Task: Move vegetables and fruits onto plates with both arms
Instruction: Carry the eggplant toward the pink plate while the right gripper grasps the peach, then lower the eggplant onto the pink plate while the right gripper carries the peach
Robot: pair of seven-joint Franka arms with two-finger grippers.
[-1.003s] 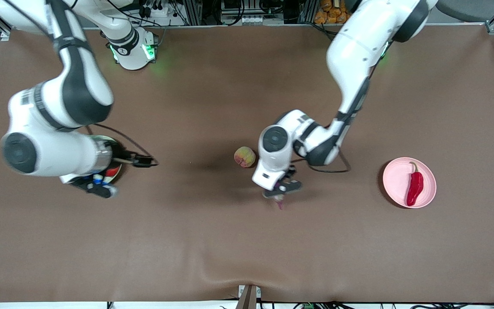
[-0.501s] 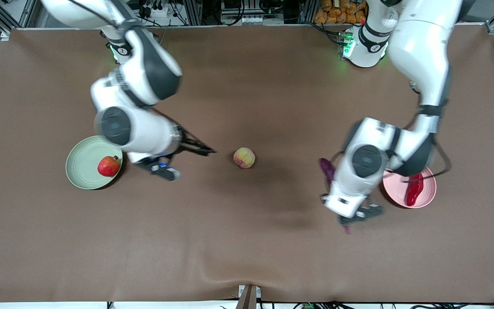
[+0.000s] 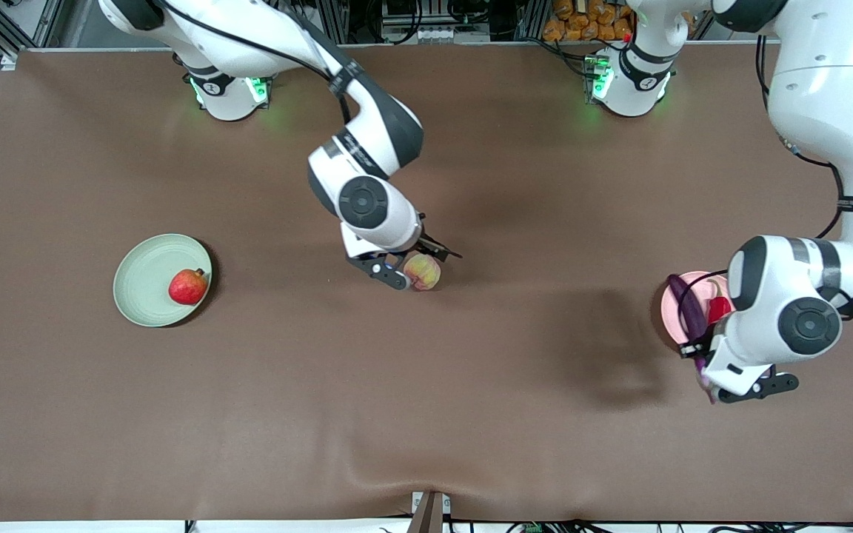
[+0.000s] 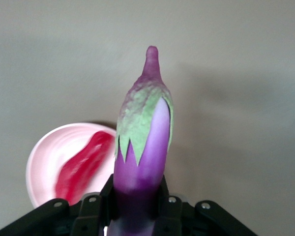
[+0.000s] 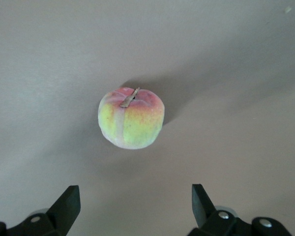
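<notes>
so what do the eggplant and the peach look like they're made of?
Eggplant: probably moulded plastic or rubber, going by its smooth, slightly glossy purple skin and its stiff calyx with flat painted-looking green.
Peach: looks like foam or matte-coated plastic, with a dull, faintly fuzzy surface, airbrushed red-to-yellow fade and a rigid brown stem.
Neither looks like real produce, though that's unconfirmed.

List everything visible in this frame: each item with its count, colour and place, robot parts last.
table: one, brown cover, under everything.
green plate: one, pale green, toward the right arm's end.
pomegranate: one, red, on the green plate.
peach: one, yellow-pink, mid-table, on the cover.
pink plate: one, pale pink, toward the left arm's end.
chili pepper: one, red, lying on the pink plate.
eggplant: one, purple with green cap, held above the pink plate's edge.
left gripper: black, shut on the eggplant.
right gripper: black, open, over the peach.
</notes>
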